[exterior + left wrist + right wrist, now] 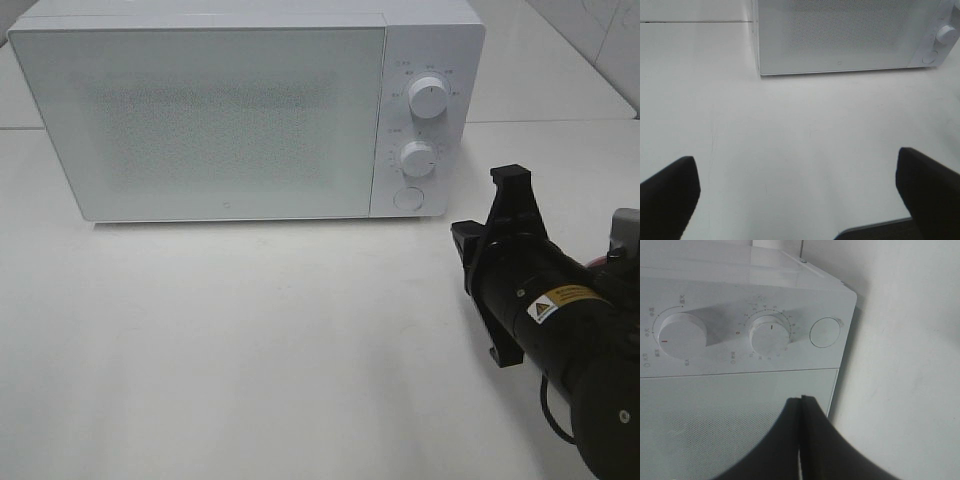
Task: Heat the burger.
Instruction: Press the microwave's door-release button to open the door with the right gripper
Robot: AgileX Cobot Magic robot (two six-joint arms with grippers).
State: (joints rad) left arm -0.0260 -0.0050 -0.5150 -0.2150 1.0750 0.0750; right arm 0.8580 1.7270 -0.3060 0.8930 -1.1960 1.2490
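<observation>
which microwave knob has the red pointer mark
The upper knob, farthest from the round button; the lower knob beside that button has a black mark.

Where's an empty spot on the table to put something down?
The wide bare table in front of the microwave is free, out to the left edge. The right side is crowded: the black right arm sits there.

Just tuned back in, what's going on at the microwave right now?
The microwave stands on the white table with its door shut. The burger shows in no view, so I cannot tell whether it is inside. The right gripper, fingers pressed together, points toward the control panel near the round button and numbered dial, short of both. The left gripper hangs open over the table.
</observation>
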